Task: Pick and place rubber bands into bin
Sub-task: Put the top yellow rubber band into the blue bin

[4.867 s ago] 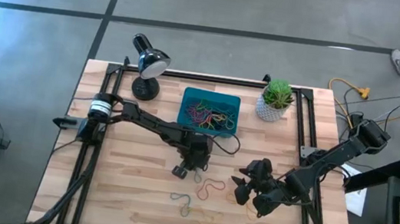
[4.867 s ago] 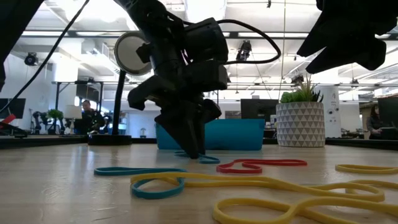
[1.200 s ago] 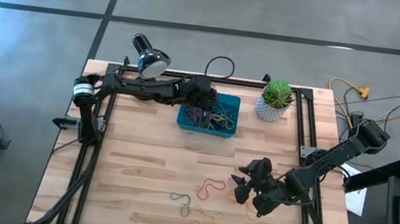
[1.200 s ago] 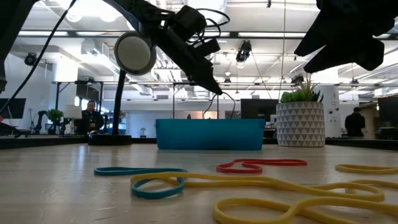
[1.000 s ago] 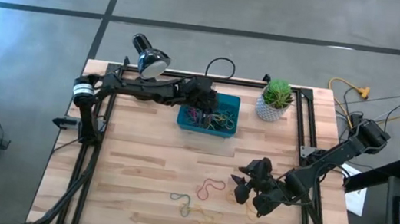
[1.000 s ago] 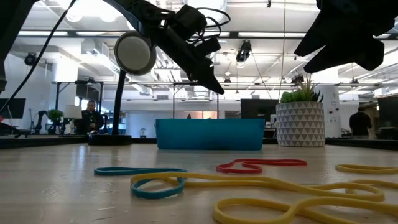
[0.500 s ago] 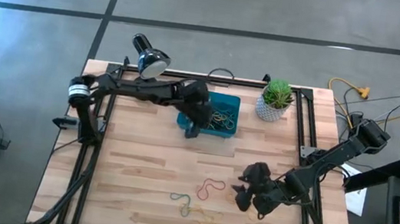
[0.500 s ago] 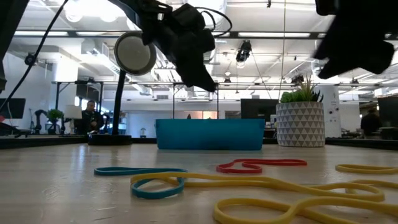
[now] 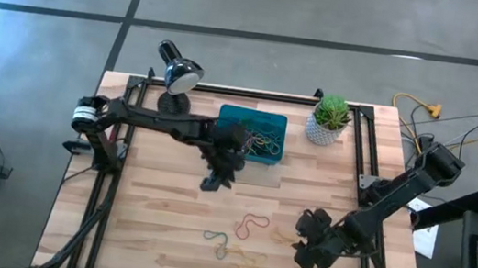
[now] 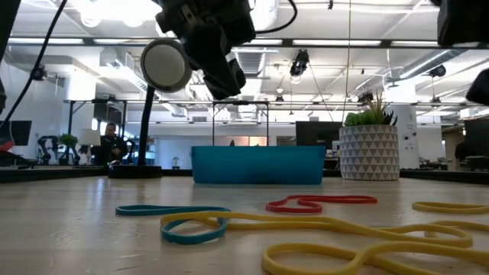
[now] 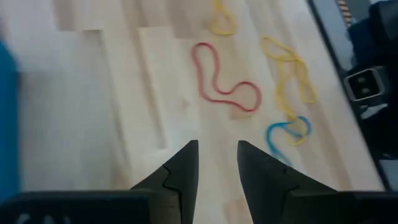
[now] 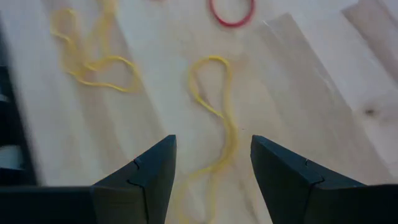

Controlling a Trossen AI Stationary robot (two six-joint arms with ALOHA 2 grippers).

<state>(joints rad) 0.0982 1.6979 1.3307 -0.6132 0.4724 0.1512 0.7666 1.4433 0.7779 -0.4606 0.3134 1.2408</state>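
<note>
**Bands on the table next**

Left gripper (image 9: 217, 179) hangs just in front of the bin (image 9: 251, 134), fingers parted, empty; right gripper (image 12: 211, 163), wide and empty, hovers over a yellow band (image 12: 214, 102); next comes descending onto a loose band; several rubber bands (image 9: 255, 140) lie binned.

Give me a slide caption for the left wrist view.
Open left gripper above the wooden table, facing a red rubber band.

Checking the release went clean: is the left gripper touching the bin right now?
Apart. The high view shows the left gripper over bare wood just past the near edge of the bin; the left wrist view shows it empty, open, above the table.
</note>
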